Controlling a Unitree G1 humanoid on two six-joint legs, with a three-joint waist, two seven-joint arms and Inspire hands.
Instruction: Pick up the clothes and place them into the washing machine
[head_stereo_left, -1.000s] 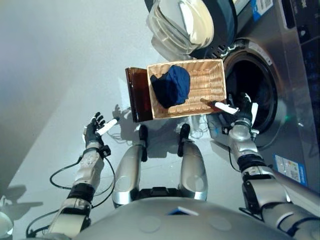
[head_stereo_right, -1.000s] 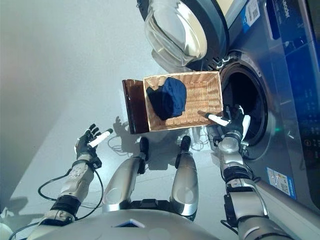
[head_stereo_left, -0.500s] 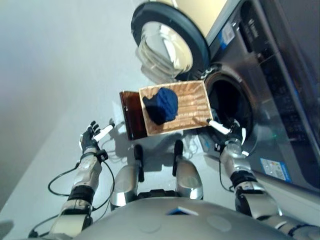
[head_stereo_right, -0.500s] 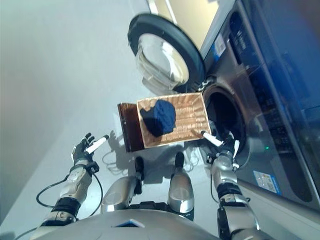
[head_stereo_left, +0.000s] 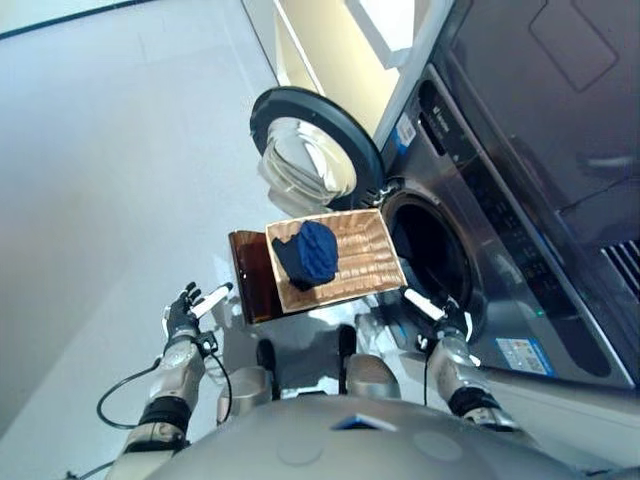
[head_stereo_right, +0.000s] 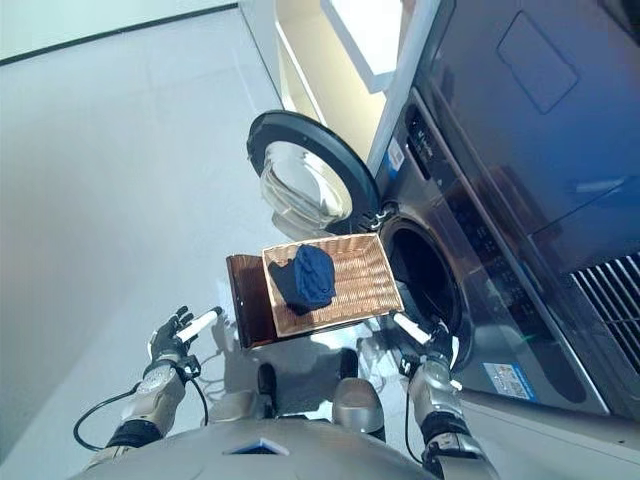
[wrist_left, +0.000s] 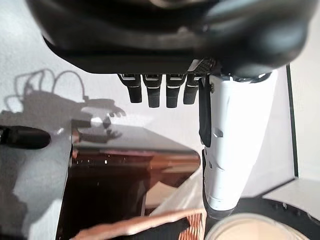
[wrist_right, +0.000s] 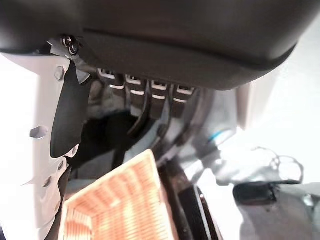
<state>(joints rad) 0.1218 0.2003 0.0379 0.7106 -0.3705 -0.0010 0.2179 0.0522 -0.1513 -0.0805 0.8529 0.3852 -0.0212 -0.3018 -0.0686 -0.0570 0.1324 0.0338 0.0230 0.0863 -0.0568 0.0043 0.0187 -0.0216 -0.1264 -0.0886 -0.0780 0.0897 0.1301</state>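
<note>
A crumpled dark blue garment (head_stereo_left: 307, 254) lies in the left part of a wicker basket (head_stereo_left: 366, 270) that rests on a dark brown stool (head_stereo_left: 250, 276) in front of me. To the right stands the washing machine (head_stereo_left: 500, 200), its drum (head_stereo_left: 430, 250) dark and its round door (head_stereo_left: 312, 160) swung open beyond the basket. My left hand (head_stereo_left: 186, 310) hangs open over the floor, left of the stool. My right hand (head_stereo_left: 446, 322) is open at the basket's near right corner, just below the drum opening. Neither hand holds anything.
Pale grey floor (head_stereo_left: 110, 170) stretches to the left and beyond the basket. A cream panel (head_stereo_left: 330, 60) rises behind the open door. The machine's dark front (head_stereo_left: 540, 110) fills the right side.
The camera has tilted upward, so the basket, machine and both hands appear smaller and lower. Both hands stay open and have shifted a little, still beside the basket; the garment has not moved.
</note>
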